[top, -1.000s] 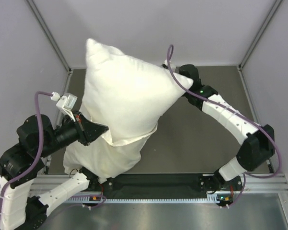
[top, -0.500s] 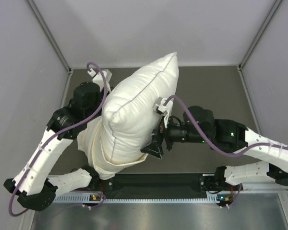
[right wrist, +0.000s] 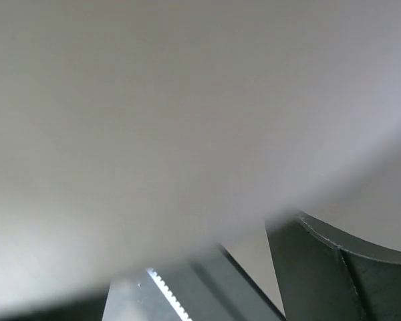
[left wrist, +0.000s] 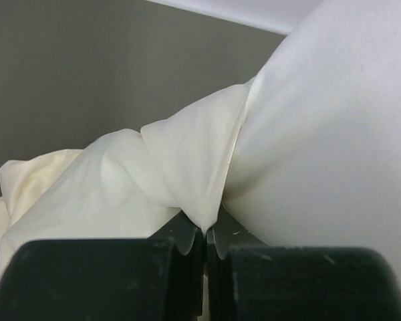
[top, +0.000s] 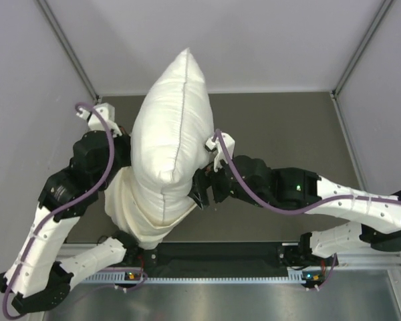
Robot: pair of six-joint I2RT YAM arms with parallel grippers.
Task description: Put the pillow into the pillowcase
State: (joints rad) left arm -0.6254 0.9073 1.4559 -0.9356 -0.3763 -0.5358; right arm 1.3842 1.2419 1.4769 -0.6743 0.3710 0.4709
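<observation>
The overhead light is bright, soft and even, with no glare. The pillow (top: 167, 127) nearly washes out along its upper side, and shadows on the dark desk (top: 281, 134) are faint. The left wrist view is crisp on the folds of the pillowcase (left wrist: 120, 180), though the left end effector (left wrist: 205, 267) shows as near-black with little detail. The right wrist view is mostly a pale, out-of-focus blur, sharp only along its bottom edge.
</observation>
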